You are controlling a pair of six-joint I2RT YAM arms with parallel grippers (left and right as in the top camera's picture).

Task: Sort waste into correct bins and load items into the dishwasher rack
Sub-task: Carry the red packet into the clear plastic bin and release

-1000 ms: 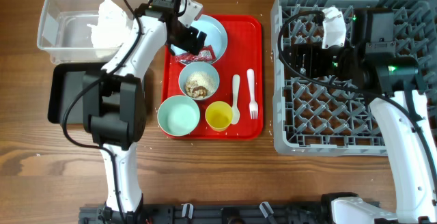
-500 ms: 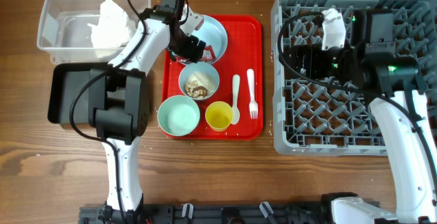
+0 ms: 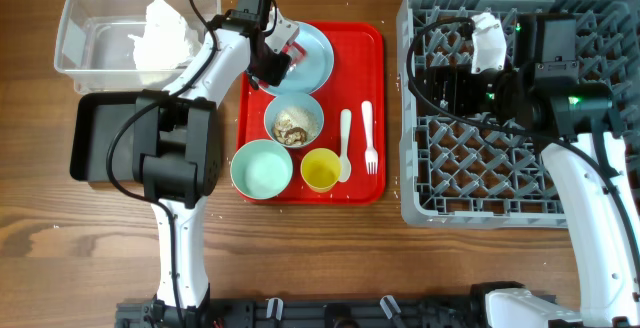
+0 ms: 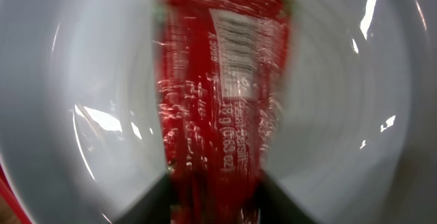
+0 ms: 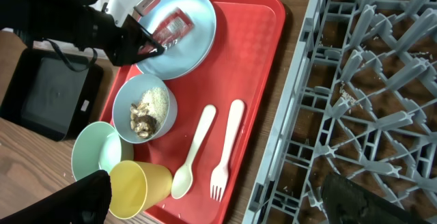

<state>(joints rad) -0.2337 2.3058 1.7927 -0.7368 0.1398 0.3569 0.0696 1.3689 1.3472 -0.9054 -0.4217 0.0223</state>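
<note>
My left gripper (image 3: 283,56) hangs low over the pale blue plate (image 3: 318,56) at the back of the red tray. Its jaws are shut on the red wrapper (image 4: 218,80), whose lower end sits between the dark fingers (image 4: 167,200); the right wrist view also shows the wrapper (image 5: 171,27) over the plate. A pale blue bowl (image 3: 293,121) holds beige-brown food scraps. In front of it stand a teal bowl (image 3: 260,168) and a yellow cup (image 3: 320,170), with a white spoon (image 3: 345,143) and fork (image 3: 368,138) beside them. My right gripper (image 5: 225,203) is open and empty above the grey dishwasher rack (image 3: 500,178).
A clear tub (image 3: 80,23) at the back left holds a crumpled white napkin (image 3: 160,33). A black tray (image 3: 90,143) sits just in front of it. The red tray (image 3: 360,48) lies between these bins and the rack. Crumbs lie in the rack's grid floor.
The left jaws have closed on the wrapper. It has gone from the front part of the plate towards its middle. The right arm has not moved.
</note>
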